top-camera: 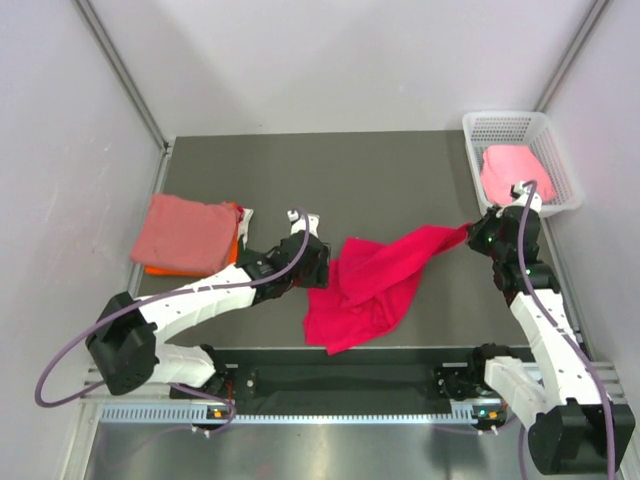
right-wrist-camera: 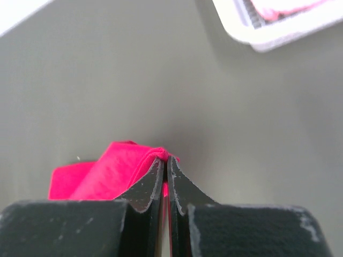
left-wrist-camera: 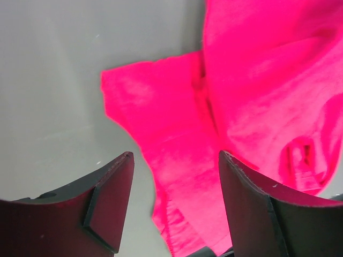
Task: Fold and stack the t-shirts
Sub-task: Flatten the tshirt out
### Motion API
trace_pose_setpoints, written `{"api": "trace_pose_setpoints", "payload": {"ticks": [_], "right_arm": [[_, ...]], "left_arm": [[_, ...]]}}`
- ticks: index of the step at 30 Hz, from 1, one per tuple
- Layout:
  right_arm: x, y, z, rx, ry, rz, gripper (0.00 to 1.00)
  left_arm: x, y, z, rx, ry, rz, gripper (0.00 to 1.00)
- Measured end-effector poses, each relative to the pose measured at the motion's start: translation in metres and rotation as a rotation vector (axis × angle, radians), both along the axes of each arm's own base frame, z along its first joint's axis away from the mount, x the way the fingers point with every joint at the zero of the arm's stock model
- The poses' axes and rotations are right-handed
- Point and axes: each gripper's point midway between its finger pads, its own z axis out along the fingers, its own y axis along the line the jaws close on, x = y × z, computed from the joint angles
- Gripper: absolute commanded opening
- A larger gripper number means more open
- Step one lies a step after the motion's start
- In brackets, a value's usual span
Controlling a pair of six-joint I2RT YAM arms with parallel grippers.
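The crimson-pink t-shirt (top-camera: 375,280) lies crumpled in the middle of the table, one corner stretched right to my right gripper (top-camera: 474,232). That gripper (right-wrist-camera: 167,159) is shut on the corner of the crimson-pink t-shirt (right-wrist-camera: 115,170). My left gripper (top-camera: 322,268) is open at the shirt's left edge; in the left wrist view the gripper (left-wrist-camera: 174,160) has its fingers spread over the cloth (left-wrist-camera: 246,107). A folded dusty salmon t-shirt (top-camera: 187,231) lies on an orange t-shirt (top-camera: 165,270) at the left. A light pink t-shirt (top-camera: 512,170) sits in the basket.
The white mesh basket (top-camera: 520,125) stands at the back right corner, its corner also in the right wrist view (right-wrist-camera: 278,32). Grey walls enclose the dark table (top-camera: 330,180) on three sides. The rail with the arm bases runs along the near edge.
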Motion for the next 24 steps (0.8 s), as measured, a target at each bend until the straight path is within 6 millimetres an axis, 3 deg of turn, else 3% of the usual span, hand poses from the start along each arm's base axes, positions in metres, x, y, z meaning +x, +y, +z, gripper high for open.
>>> {"api": "trace_pose_setpoints", "payload": {"ticks": [5, 14, 24], "right_arm": [[-0.006, 0.001, -0.02, 0.01, 0.039, 0.012, 0.0], [-0.006, -0.006, -0.033, 0.019, 0.046, -0.018, 0.0], [-0.012, -0.025, -0.019, -0.021, -0.008, -0.121, 0.0]], "left_arm": [[-0.003, 0.011, -0.01, 0.039, 0.014, 0.021, 0.7], [-0.006, 0.023, -0.016, 0.06, 0.016, 0.039, 0.68], [-0.012, 0.025, -0.025, 0.065, 0.042, 0.025, 0.67]]}}
